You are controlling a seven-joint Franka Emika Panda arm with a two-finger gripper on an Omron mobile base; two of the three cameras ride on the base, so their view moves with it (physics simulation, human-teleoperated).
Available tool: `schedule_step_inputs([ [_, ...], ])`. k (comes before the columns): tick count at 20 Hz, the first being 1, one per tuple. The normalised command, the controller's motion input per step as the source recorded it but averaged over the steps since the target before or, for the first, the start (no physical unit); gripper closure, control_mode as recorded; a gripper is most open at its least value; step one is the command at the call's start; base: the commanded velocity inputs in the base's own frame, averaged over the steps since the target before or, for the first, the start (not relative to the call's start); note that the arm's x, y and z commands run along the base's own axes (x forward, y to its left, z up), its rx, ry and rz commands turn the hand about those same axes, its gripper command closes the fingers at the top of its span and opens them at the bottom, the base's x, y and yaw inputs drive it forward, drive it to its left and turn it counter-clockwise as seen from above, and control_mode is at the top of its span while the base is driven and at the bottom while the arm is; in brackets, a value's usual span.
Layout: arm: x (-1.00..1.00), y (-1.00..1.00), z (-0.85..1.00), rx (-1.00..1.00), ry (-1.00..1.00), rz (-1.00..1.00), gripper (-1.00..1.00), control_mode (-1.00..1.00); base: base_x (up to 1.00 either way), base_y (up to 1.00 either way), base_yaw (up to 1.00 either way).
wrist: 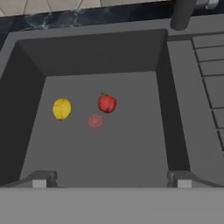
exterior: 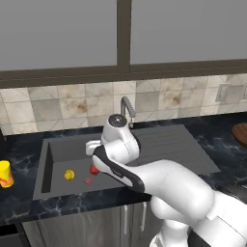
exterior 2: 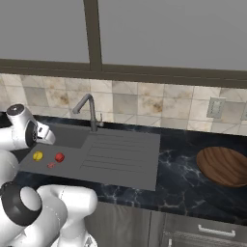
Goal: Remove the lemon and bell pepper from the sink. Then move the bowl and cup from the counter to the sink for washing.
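So far 0 of 4 moves are done: lemon (wrist: 61,109) and bell pepper (wrist: 107,103) lie in the sink (wrist: 26,87), pepper at the lemon's 3 o'clock; bowl (exterior 2: 223,166) and cup (exterior: 5,174) sit on the counter; gripper (wrist: 111,179) is wide open, empty.

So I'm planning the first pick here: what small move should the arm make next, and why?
Probably lower the open pincer toward the small shiny red bell pepper. It lies on the floor of the dark grey sink, beside the small yellow round lemon, ahead of the fingertips, and nothing is gripped yet.
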Motion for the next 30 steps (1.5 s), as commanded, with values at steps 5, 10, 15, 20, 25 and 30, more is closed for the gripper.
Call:
schedule_step_inputs([
  [5, 0.19, 0.0, -0.18, 0.0, 0.0, 0.0, -1.0, -1.0, 0.0, 0.0, 0.0],
  [10, 0.18, 0.0, -0.15, 0.0, 0.01, 0.0, -1.0, -1.0, 0.0, 0.0, 0.0],
  [15, 0.17, 0.02, -0.19, 0.0, 0.02, 0.0, -1.0, -1.0, 0.0, 0.0, 0.0],
  [20, 0.16, 0.03, -0.2, 0.0, 0.0, 0.0, -1.0, -1.0, 0.0, 0.0, 0.0],
  [25, 0.18, 0.03, -0.18, 0.0, 0.0, 0.0, -1.0, -1.0, 0.0, 0.0, 0.0],
  [30, 0.18, 0.03, -0.17, 0.0, 0.0, 0.0, -1.0, -1.0, 0.0, 0.0, 0.0],
])
